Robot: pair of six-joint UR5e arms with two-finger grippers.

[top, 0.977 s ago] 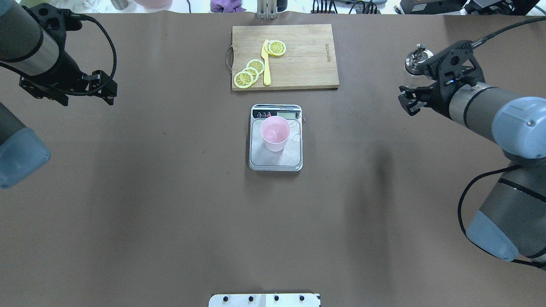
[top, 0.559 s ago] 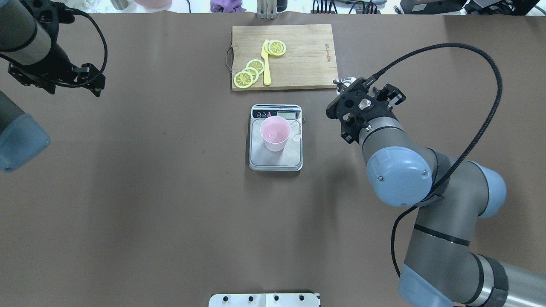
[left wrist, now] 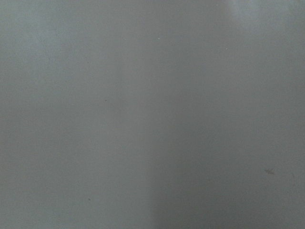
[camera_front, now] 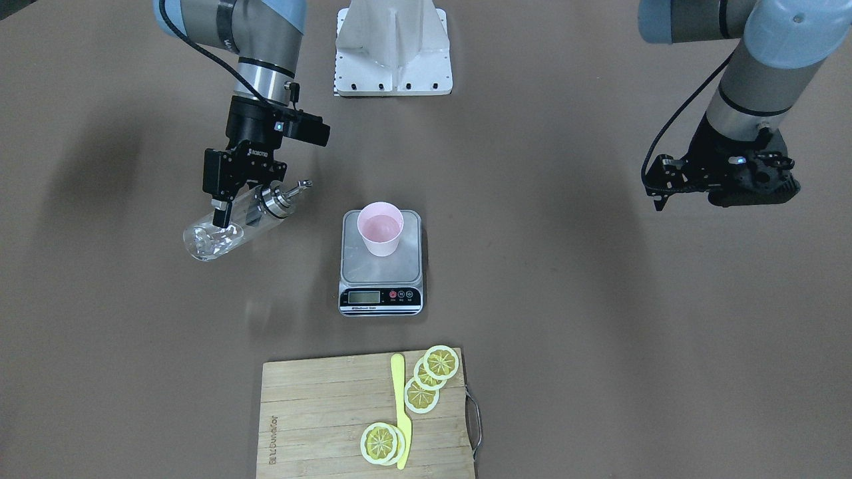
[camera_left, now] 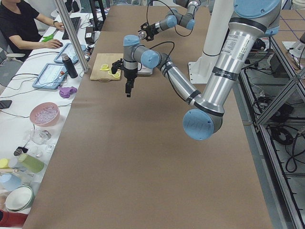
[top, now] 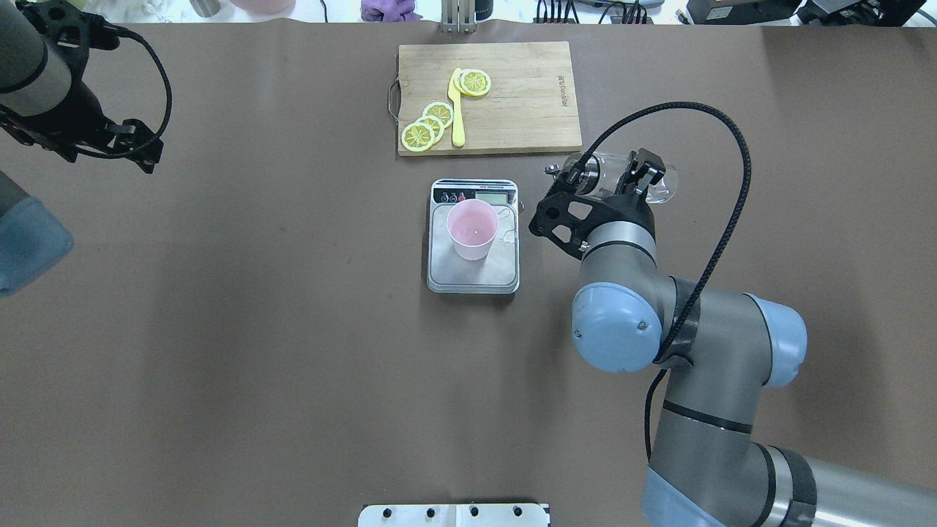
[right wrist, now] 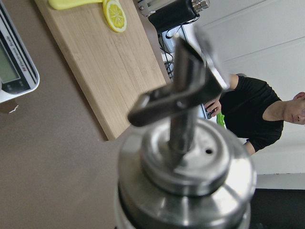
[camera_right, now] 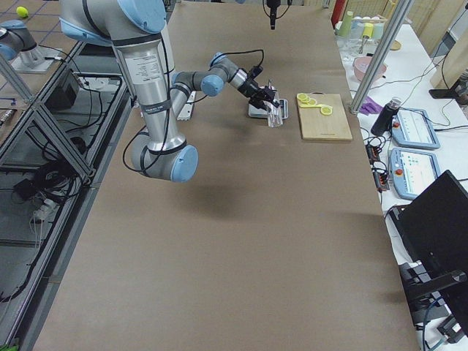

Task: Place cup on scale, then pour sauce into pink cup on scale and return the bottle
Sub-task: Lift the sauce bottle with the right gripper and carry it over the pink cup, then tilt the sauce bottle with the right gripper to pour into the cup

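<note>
The pink cup stands upright on the scale at mid-table; it also shows in the front view on the scale. My right gripper is shut on the clear glass bottle, which lies tipped almost flat above the table. In the front view the right gripper holds the bottle with its metal spout pointing toward the scale, short of the cup. The spout cap fills the right wrist view. My left gripper is open and empty at the far left.
A wooden cutting board with lemon slices and a yellow knife lies behind the scale. The robot base stands at the near edge. A person sits at a side table.
My right arm swung in from the far right with the bottle and tipped it from upright to nearly flat beside the scale. My left arm drew back a little to the left.
</note>
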